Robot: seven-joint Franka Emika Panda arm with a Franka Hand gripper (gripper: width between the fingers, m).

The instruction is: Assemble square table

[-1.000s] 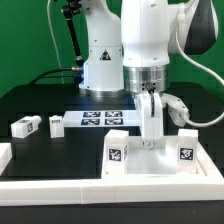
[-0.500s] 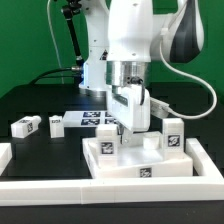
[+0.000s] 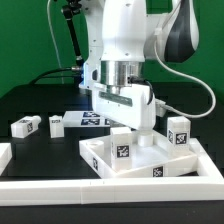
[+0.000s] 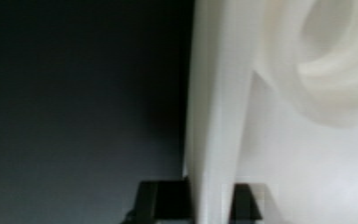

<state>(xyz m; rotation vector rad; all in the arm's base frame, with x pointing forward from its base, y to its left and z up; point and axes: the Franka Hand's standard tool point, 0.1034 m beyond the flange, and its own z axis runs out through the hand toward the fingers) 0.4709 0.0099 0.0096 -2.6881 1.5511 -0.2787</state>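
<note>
The square table top (image 3: pixel 112 166) is a white tray with a raised rim, lying skewed near the front of the black table. Two tagged white legs stand upright on it, one at its front corner and one at its right corner (image 3: pixel 178 133). My gripper (image 3: pixel 138 130) reaches down to the tray's rim behind the nearer leg. In the wrist view the gripper (image 4: pixel 202 203) is shut on the top's thin white rim (image 4: pixel 211 120), with one dark finger (image 4: pixel 158 202) on each side. Two loose legs (image 3: pixel 25 126) (image 3: pixel 58 123) lie at the exterior view's left.
The marker board (image 3: pixel 92 119) lies flat behind the tray, partly hidden by the arm. A long low white border wall (image 3: pixel 60 186) runs along the front edge. A grey cable (image 3: pixel 200 90) loops at the exterior view's right.
My wrist has turned and shifted toward the exterior view's left, and the table top has swung round with it. The legs' tags now face a different way. The loose legs have not moved.
</note>
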